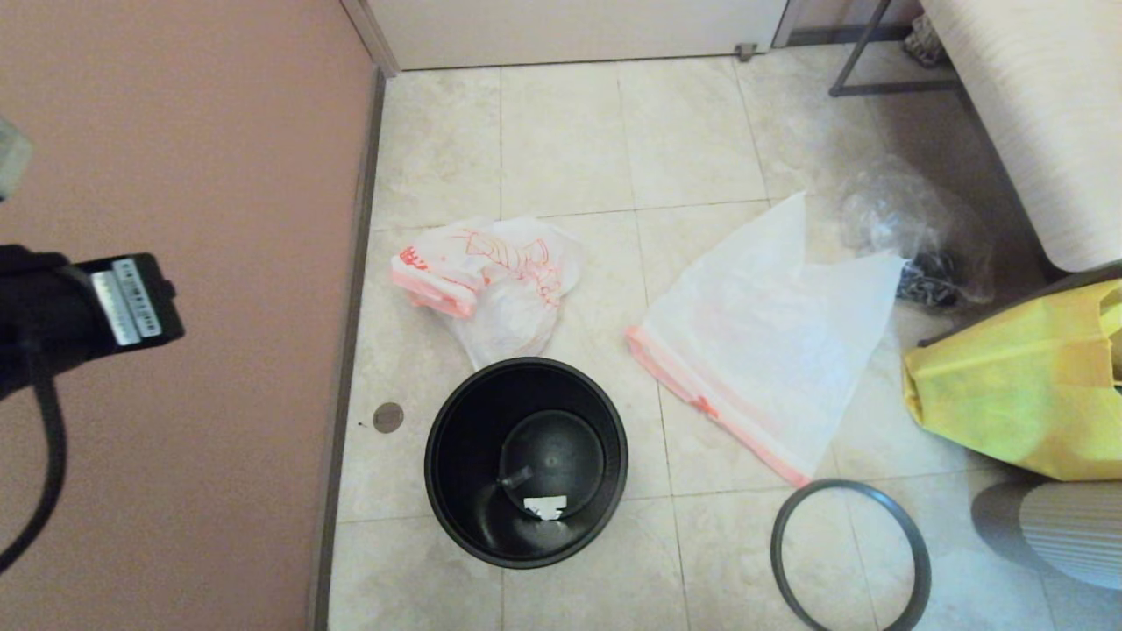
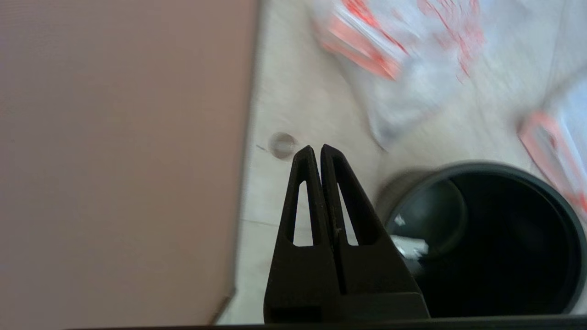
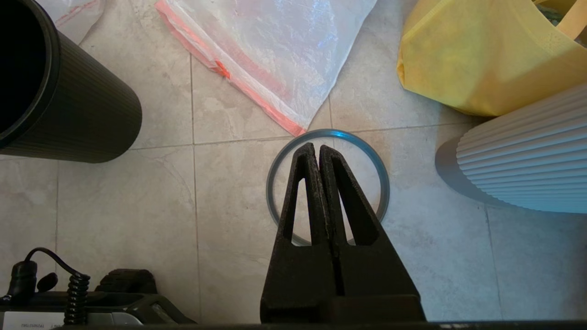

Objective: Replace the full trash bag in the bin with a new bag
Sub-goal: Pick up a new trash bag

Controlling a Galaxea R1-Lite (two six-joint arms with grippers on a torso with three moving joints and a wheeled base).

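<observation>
On floor, bin (image 1: 526,462) unlined, new bag (image 1: 771,350) beside

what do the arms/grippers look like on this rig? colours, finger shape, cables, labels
Both grippers are matte black with two tapering, wedge-shaped fingers, each with a long triangular cut-out: left gripper, right gripper. In the head view the left arm is a black housing with a white barcode label and a black cable looping below it.

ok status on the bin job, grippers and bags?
Left gripper shut, empty, above floor beside bin. Right gripper shut, parked over hoop. Full bag out; bin unlined. New bag flat on floor.
</observation>
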